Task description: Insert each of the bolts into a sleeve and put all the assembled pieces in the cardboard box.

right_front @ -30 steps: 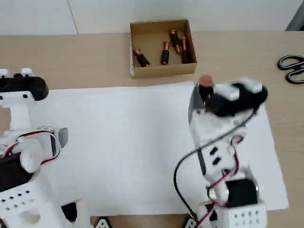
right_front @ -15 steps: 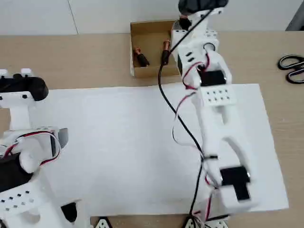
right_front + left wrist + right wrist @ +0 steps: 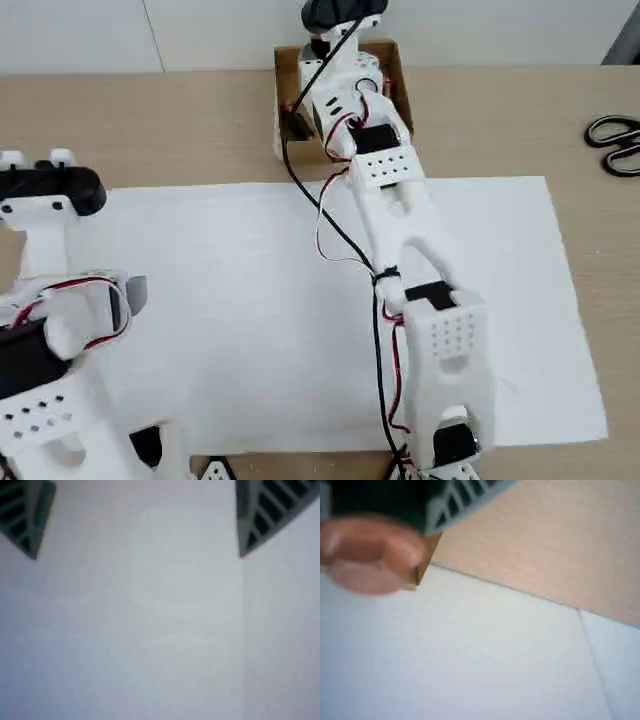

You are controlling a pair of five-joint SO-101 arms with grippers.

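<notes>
The cardboard box (image 3: 279, 128) stands at the table's far edge. My right arm (image 3: 385, 170) stretches across the white paper and over the box, covering most of its inside. One assembled piece (image 3: 294, 120), a black sleeve with a copper bolt head, shows at the box's left side. In the right wrist view my right gripper (image 3: 395, 535) is shut on another assembled piece (image 3: 367, 555), its copper head blurred beside a box corner (image 3: 422, 565). My left gripper (image 3: 140, 535) is open over bare paper, with nothing between its fingers (image 3: 265, 510).
A large white paper sheet (image 3: 220, 290) covers the middle of the wooden table (image 3: 150, 120). Scissors (image 3: 615, 140) lie at the far right edge. The left arm (image 3: 60, 330) stands folded at the near left corner.
The right arm has swung from above the paper out to the box, then shifted left across it, carrying the piece. The left arm has barely moved.
</notes>
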